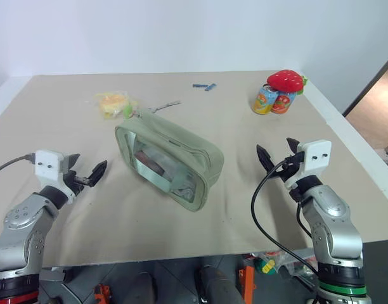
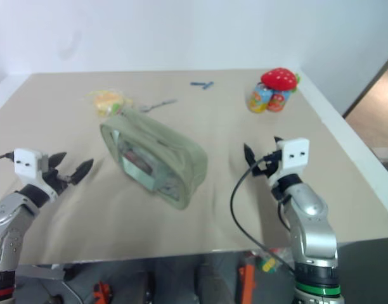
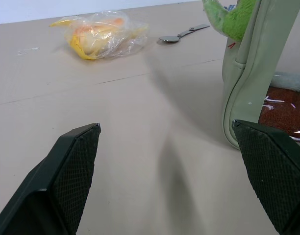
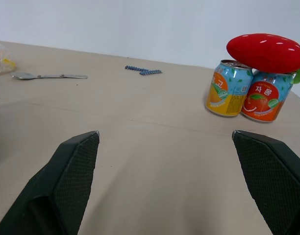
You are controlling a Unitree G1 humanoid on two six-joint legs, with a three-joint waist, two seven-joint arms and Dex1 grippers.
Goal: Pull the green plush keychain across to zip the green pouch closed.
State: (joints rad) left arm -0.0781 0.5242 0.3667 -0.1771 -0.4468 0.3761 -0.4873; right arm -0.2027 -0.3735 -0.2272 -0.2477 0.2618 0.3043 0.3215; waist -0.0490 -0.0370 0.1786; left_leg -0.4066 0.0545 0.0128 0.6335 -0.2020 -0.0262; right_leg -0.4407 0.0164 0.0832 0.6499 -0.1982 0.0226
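Two grippers of mine hang over the near part of the tan table (image 1: 67,209), one on each side of the green pouch (image 1: 181,155), and both stand with their black fingers spread wide and nothing between them. My left gripper (image 1: 86,172) hovers to the left of the pouch, well apart from it in the head view, its fingers (image 3: 74,166) framing bare tabletop with the pouch's end seam just beside the right-hand pad. My right gripper (image 1: 278,154) hovers to the right of the pouch, also clear of it, and its fingers (image 4: 71,171) look out over open table. The pouch lies on its side near the table's middle, set at a slant, with its clear window panel facing toward me and something dark reddish behind the plastic. The green plush keychain (image 3: 233,19) sits at the pouch's far end, touching the top corner; it is too small in the head views for me to be sure how it hangs. Beyond that end lie a yellow item in clear wrapper (image 1: 111,103) and a spoon (image 4: 47,76). At the far right corner stand two drink cans (image 4: 245,95) side by side, with a red strawberry plush (image 4: 265,53) resting on top of them, and small blue pieces (image 1: 205,86) lie near the far edge.
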